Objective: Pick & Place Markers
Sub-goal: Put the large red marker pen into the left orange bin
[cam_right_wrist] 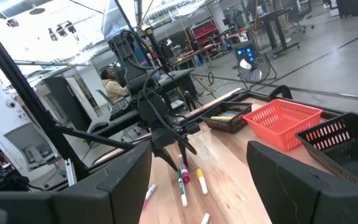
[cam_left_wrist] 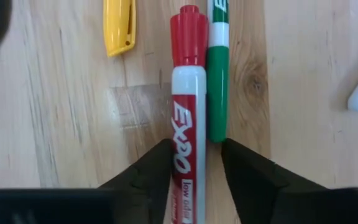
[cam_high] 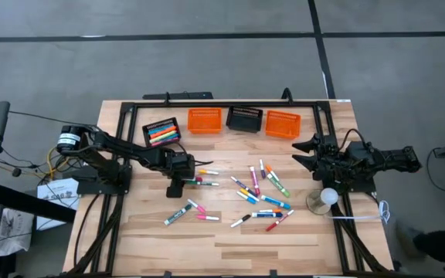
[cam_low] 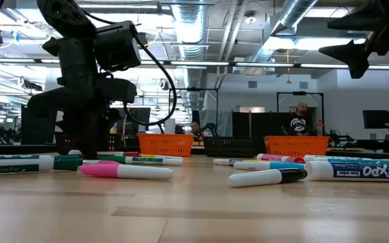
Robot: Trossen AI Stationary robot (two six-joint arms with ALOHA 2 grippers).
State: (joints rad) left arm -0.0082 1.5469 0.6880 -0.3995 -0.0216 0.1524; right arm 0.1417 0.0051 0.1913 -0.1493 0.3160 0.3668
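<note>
My left claw (cam_high: 192,173) is sitting low over the table (cam_high: 230,239), left of centre, fingers (cam_left_wrist: 151,171) straddling a red marker (cam_left_wrist: 188,112). Both fingers are closing around its barrel, narrow gap, marker lying flat on the wood btwn them. I'm not gripping it yet. A green marker (cam_left_wrist: 217,81) is lying right alongside the red one, touching it, just outside one finger. A yellow one (cam_left_wrist: 119,26) is lying a bit apart on the other side.

Rest of the markers (cam_high: 263,197) are lying scattered over the table's middle and right, w/ a few (cam_high: 191,212) nearer the front-left. More are sitting packed in the black basket (cam_high: 161,131) at the back left. Next to it along the back: orange basket (cam_high: 205,120), black basket (cam_high: 245,118), orange basket (cam_high: 283,123).

My right claw (cam_high: 297,151) is hanging up off the table at the right side, fingers (cam_right_wrist: 120,180) spread wide, holding nothing.

In the low view, ppl are sitting in the room behind the baskets.
</note>
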